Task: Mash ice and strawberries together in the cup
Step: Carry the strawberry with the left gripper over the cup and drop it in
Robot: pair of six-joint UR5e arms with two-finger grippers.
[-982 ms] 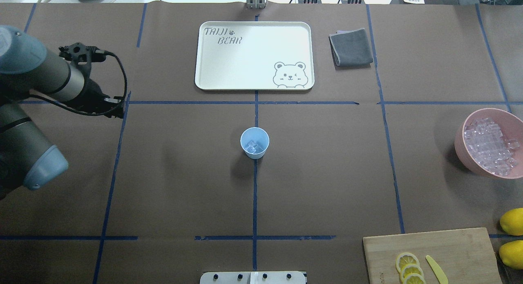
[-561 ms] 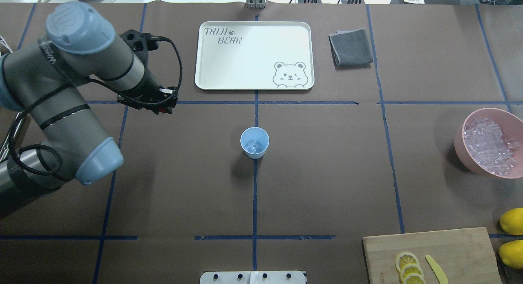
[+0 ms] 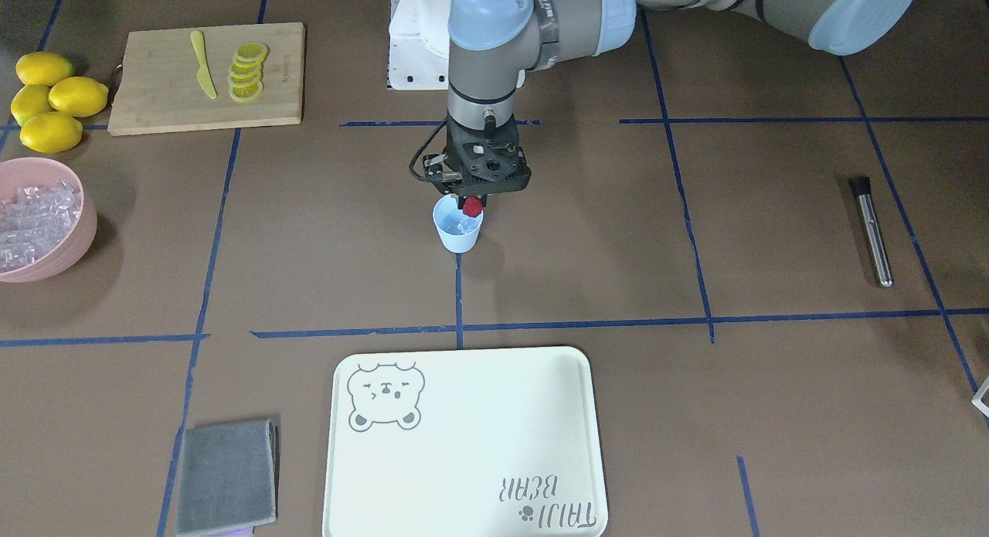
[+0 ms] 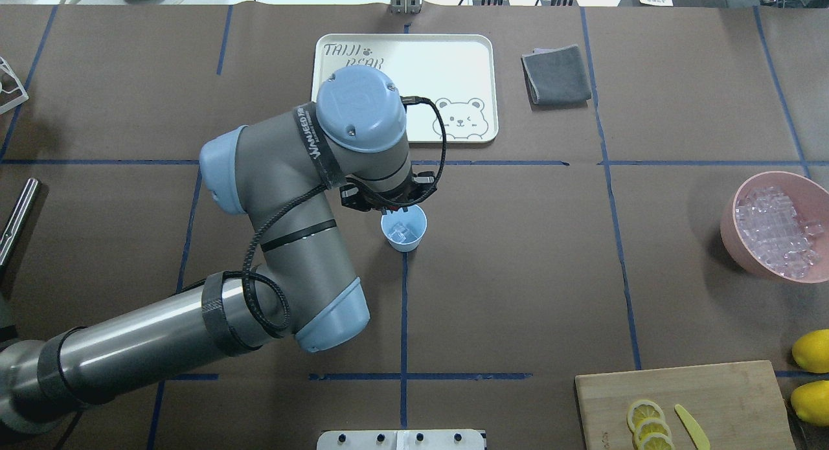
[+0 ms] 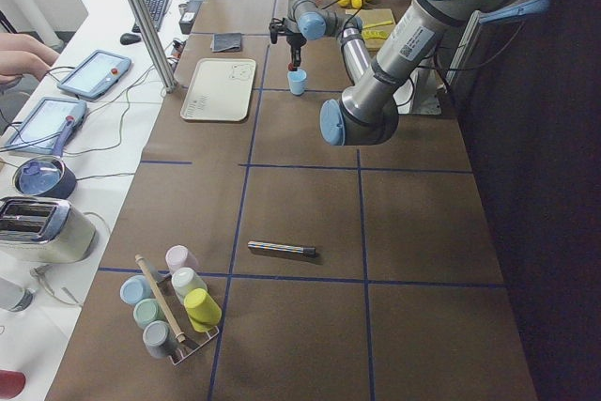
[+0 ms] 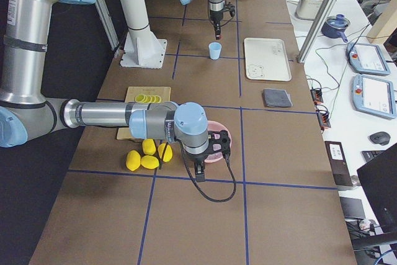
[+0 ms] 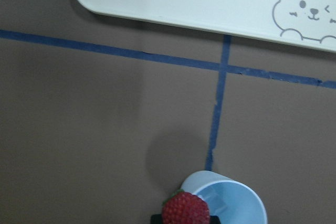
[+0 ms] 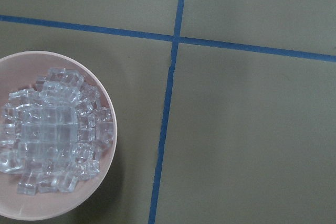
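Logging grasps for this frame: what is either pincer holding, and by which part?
The left pincer pinches the strawberry above the cup rim; the exact contact spot is hidden. The right pincer: cannot tell.

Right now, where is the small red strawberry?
In the front-facing view the small red strawberry is mid-table, held by the left gripper just above the rim of the small light blue plastic cup, not yet inside it.
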